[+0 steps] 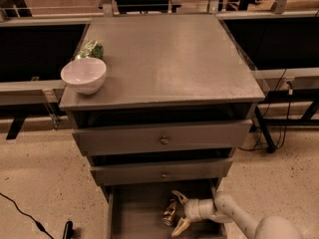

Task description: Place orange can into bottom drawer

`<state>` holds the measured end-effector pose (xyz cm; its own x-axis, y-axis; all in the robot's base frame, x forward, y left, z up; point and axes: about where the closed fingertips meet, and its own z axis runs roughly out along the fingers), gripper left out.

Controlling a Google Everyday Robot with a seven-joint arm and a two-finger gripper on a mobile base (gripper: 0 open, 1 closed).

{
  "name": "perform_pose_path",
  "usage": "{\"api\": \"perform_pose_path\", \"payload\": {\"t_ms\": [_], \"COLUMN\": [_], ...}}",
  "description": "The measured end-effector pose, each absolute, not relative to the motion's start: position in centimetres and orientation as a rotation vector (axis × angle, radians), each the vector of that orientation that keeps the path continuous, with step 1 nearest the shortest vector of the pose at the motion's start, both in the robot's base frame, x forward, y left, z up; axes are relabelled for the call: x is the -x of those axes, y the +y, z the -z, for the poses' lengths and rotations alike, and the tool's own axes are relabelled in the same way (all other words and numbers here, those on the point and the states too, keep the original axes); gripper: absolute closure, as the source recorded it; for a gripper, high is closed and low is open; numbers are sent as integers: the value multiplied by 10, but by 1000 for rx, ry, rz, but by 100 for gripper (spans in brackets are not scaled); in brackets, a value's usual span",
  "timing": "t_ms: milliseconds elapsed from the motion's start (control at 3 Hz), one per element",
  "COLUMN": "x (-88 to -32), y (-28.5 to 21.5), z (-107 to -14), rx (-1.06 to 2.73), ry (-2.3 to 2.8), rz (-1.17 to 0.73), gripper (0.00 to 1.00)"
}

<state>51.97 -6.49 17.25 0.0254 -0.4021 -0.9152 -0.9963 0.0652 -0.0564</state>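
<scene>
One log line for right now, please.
gripper: open, low inside bottom drawer | orange can: tilted, in drawer beside gripper | drawer: pulled out

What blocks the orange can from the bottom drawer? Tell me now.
Nothing visible does. The orange can is already inside the open bottom drawer, right at the gripper.

Arm [238, 217] stretched out low — claw [176, 213] fingers spread wide apart.

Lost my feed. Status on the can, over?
Gripper open, low inside bottom drawer. Orange can at its jaw tips, in drawer. Nothing seen in the way.
</scene>
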Motion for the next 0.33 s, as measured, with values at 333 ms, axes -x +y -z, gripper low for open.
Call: {"api": "perform_pose_path", "payload": {"t_ms": [333], "x": [-520], "y": [-65], "z": [-172], "rx": [1464], "ry": [1506], "rz": [-897], "gripper": [0]}}
